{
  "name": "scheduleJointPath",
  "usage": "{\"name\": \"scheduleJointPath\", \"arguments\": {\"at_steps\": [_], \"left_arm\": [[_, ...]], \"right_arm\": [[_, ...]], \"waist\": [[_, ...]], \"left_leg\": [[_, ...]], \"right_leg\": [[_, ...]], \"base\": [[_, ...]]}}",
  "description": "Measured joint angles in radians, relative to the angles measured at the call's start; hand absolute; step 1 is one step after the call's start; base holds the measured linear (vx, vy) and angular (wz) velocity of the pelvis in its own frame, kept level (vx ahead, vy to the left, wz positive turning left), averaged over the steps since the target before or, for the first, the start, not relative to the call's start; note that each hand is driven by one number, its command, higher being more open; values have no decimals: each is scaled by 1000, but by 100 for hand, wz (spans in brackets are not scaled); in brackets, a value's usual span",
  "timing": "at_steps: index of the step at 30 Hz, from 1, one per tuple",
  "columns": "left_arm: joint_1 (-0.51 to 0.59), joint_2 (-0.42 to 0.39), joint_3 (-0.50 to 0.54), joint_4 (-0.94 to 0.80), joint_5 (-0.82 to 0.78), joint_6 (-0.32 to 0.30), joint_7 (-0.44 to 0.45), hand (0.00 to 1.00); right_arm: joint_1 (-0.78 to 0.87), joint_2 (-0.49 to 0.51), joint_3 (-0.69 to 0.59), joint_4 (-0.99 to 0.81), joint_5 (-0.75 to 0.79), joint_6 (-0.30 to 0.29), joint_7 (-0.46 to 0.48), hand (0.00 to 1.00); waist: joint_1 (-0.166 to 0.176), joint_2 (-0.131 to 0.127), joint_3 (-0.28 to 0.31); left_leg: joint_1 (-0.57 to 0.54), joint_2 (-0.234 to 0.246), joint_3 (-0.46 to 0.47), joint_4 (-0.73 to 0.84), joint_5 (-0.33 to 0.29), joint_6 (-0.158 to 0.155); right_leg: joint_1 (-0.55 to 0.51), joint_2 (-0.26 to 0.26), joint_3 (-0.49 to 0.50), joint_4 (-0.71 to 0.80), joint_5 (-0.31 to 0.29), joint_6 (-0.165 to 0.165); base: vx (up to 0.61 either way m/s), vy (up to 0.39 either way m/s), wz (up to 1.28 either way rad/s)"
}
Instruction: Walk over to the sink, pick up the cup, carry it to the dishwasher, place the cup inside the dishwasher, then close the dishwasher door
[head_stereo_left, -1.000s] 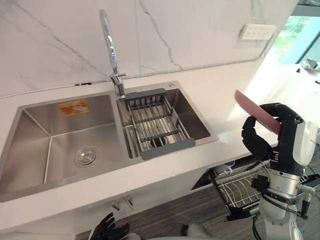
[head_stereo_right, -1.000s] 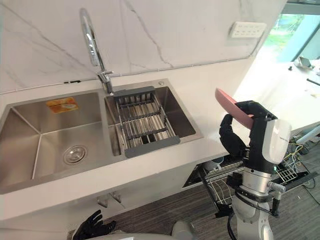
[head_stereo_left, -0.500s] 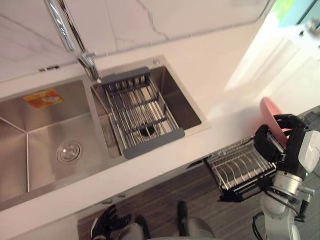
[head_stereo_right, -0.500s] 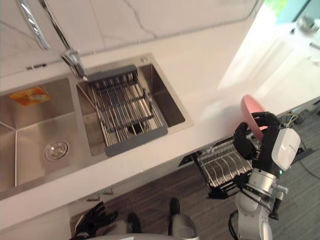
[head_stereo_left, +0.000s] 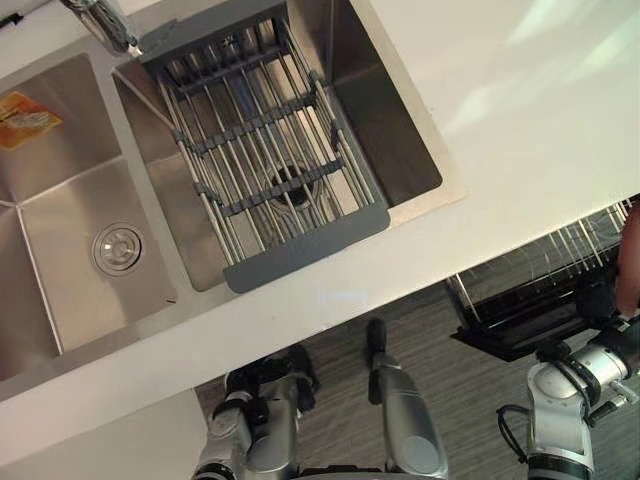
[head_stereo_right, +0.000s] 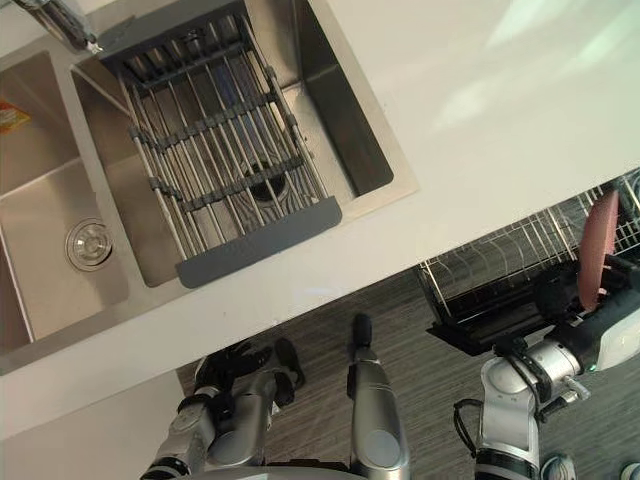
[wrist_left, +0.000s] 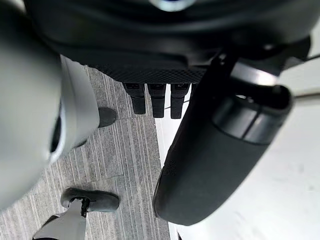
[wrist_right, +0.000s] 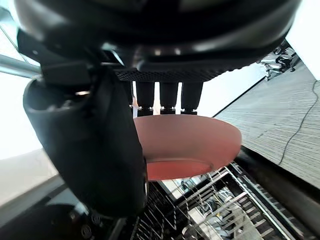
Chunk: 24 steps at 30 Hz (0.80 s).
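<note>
Since the right robot hand (wrist_right: 85, 150) is clamped on the pink bowl (wrist_right: 185, 150), held on edge just over the dishwasher rack (head_stereo_right: 490, 275) at the right below the counter (head_stereo_right: 450, 130), placing it likely means lowering.

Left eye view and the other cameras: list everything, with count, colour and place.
sink: one, steel, two basins, in the countertop
countertop: one, white, around the sink
drying rack: one, grey, across the right basin
faucet: one, steel, sink's far edge
sticker: one, orange, left basin
dishwasher rack: one, dark wire, below the countertop edge
bowl: one, pink, in the right hand
left hand: one, dark, hanging low, fingers relaxed
right hand: one, dark, fingers curled on the bowl
</note>
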Motion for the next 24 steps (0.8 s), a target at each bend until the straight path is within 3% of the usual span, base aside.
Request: {"name": "scheduleJointPath", "arguments": {"at_steps": [5, 11, 12, 14, 18, 20, 24], "left_arm": [[-27, -17, -2, -1, 0, 16, 5, 90], [-53, -7, -2, -2, -31, 19, 14, 90], [-59, -2, -2, -3, -37, 22, 16, 90], [-65, 7, -2, -4, -50, 28, 19, 90], [-76, 13, -1, -10, -60, 36, 19, 90], [-80, 12, -1, -11, -61, 38, 18, 90], [-83, 12, 0, -19, -61, 46, 15, 90]], "right_arm": [[-3, 2, 3, 61, 36, -51, 150, 30], [-82, -33, 57, 152, 82, -8, 350, 30], [-102, -53, 59, 167, 113, 1, 380, 90], [-134, -89, 58, 167, 153, 5, 399, 90], [-266, -198, 51, 264, 225, 86, 405, 90], [-319, -208, 48, 335, 250, 127, 402, 90], [-340, -205, 39, 351, 270, 143, 384, 90]], "waist": [[3, -2, 14], [7, -3, 38], [12, -3, 39], [13, -4, 40], [22, -6, 46], [29, -6, 50], [29, -3, 51]], "left_leg": [[-3, 0, 3, 20, -13, 5], [-47, 1, 14, 43, -20, 11], [-60, 5, 14, 47, -20, 11], [-78, 7, 14, 53, -20, 12], [-98, 7, 12, 55, -16, 16], [-105, 3, 5, 44, -7, 19], [-106, -9, 5, 17, 9, 23]], "right_leg": [[-5, -2, 6, 16, -1, 0], [-39, -2, 11, -1, 1, 6], [-47, -2, 11, -7, 7, 5], [-61, -1, 11, -12, 14, 5], [-73, -2, 7, -26, 27, 6], [-78, -5, -3, -29, 28, 5], [-90, -14, -15, -30, 40, 2]], "base": [[-18, 7, -2], [-44, -2, -6], [-36, -5, -2], [0, 0, 0], [-2, -4, 1], [3, -21, 10], [4, -5, 2]]}}
